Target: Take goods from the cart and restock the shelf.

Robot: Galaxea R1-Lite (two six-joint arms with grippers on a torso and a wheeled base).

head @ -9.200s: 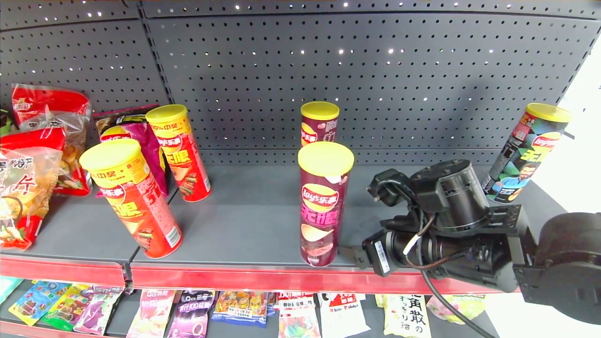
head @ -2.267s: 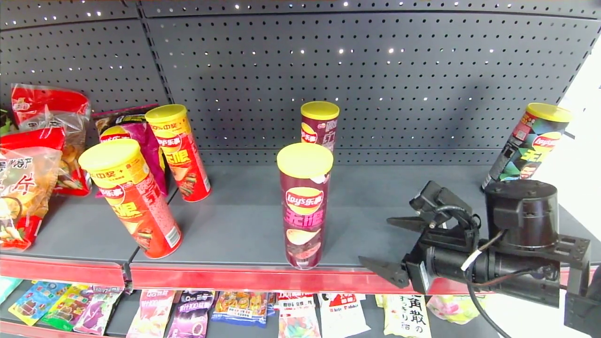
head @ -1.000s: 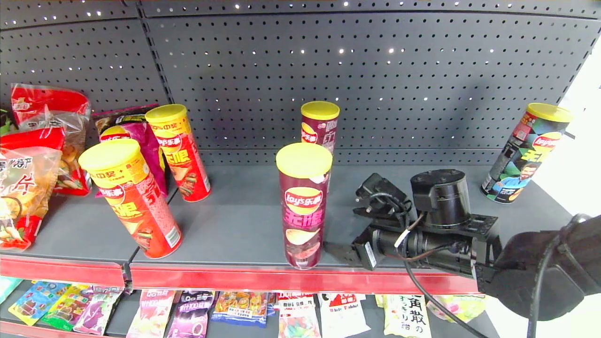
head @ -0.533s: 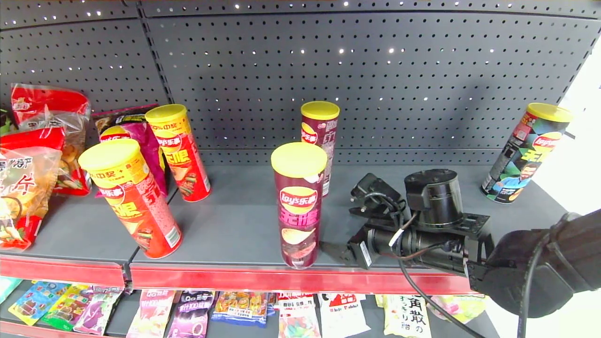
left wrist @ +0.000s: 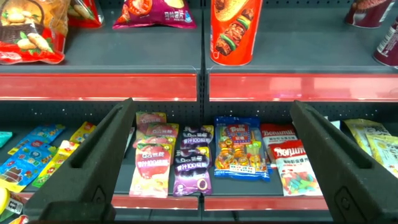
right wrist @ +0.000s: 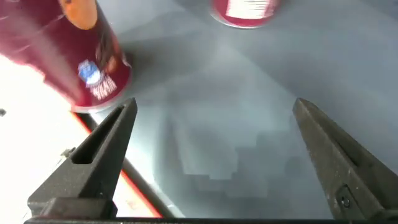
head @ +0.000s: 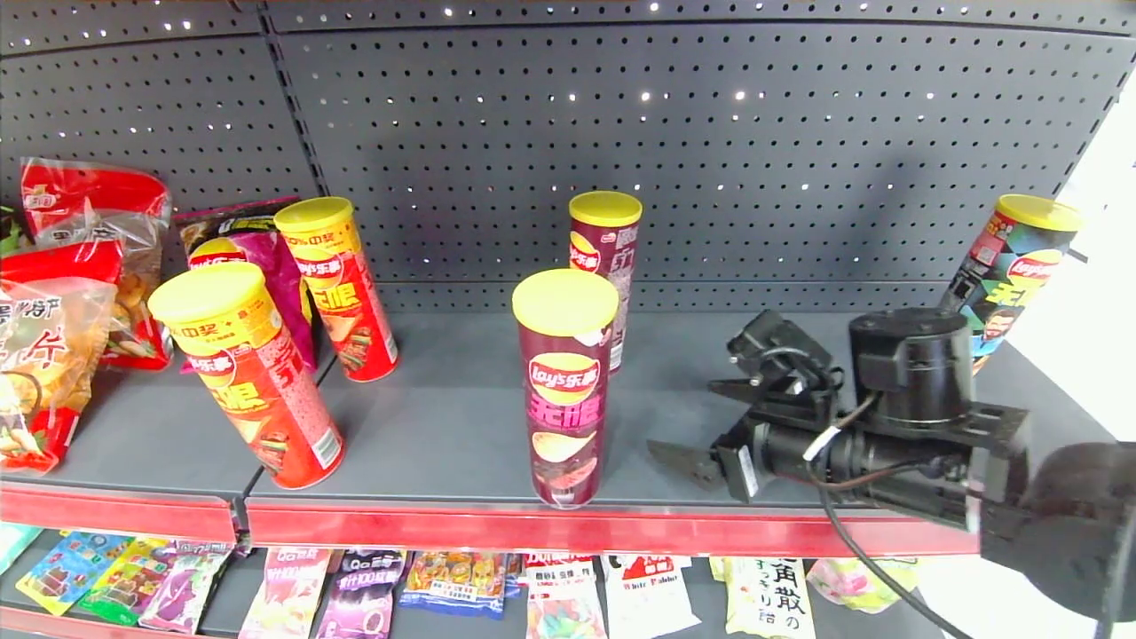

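A maroon chips can (head: 564, 390) with a yellow lid stands upright at the front edge of the grey shelf (head: 444, 426). A second maroon can (head: 603, 244) stands behind it. My right gripper (head: 701, 422) hovers low over the shelf to the right of the front can, open and empty, a short gap away. In the right wrist view the front can (right wrist: 93, 56) lies beyond one finger of the right gripper (right wrist: 214, 106), with the rear can's base (right wrist: 245, 12) farther off. My left gripper (left wrist: 211, 106) is open and empty, below shelf level, facing the red shelf edge (left wrist: 124, 87).
Two red chips cans (head: 253, 382) (head: 342, 293) stand left of centre, and snack bags (head: 53, 337) fill the far left. A dark patterned can (head: 1012, 266) stands at the right end. Several snack packs (head: 453, 581) lie on the lower shelf.
The right gripper nudged the front maroon can slightly to the left, then drew back to the right, away from it. It stays open. The can remains upright.
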